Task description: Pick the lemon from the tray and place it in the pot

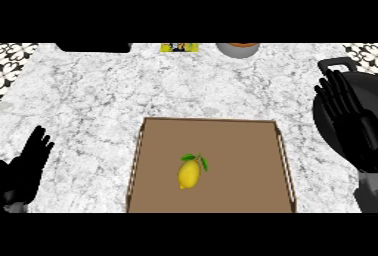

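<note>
The lemon (pixel 190 173) is lying untouched near the middle of the brown tray (pixel 148 165) on the desk. The right hand (pixel 345 107) is hovering released over the dark pot (pixel 328 127) at the right; the left hand (pixel 29 160) is resting open. Being round, the lemon is likely to roll away if nudged during a grasp.

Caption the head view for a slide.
Lemon lies untouched on the brown tray; open right hand hovers over the black pot.
</note>
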Controlling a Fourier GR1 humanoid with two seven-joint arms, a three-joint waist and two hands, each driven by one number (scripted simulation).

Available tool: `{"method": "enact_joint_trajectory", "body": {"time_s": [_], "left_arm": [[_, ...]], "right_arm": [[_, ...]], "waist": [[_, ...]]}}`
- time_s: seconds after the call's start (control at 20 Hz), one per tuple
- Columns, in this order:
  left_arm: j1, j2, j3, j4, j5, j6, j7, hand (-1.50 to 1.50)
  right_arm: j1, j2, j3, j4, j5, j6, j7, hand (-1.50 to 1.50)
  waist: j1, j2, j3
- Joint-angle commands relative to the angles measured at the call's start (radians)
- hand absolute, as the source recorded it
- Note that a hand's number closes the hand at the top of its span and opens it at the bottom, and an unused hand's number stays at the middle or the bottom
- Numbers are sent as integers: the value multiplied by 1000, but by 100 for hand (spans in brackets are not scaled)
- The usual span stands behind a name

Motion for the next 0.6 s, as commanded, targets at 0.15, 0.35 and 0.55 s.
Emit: {"method": "enact_joint_trajectory", "body": {"time_s": [0.15, 0.35, 0.55], "left_arm": [[-170, 19, 6, -94, -46, 30, -14, 0], [-209, -12, -44, -145, -55, 23, -21, 0], [-273, -36, -80, -202, -91, 82, 75, 0]], "right_arm": [[-42, 93, 100, 31, 243, -208, 2, 150], [-41, -129, 174, 158, 596, -292, 56, 150], [56, 183, 261, 142, 674, -551, -79, -150]], "waist": [[-31, -4, -4], [-35, -1, -15], [-36, -3, -3]]}}
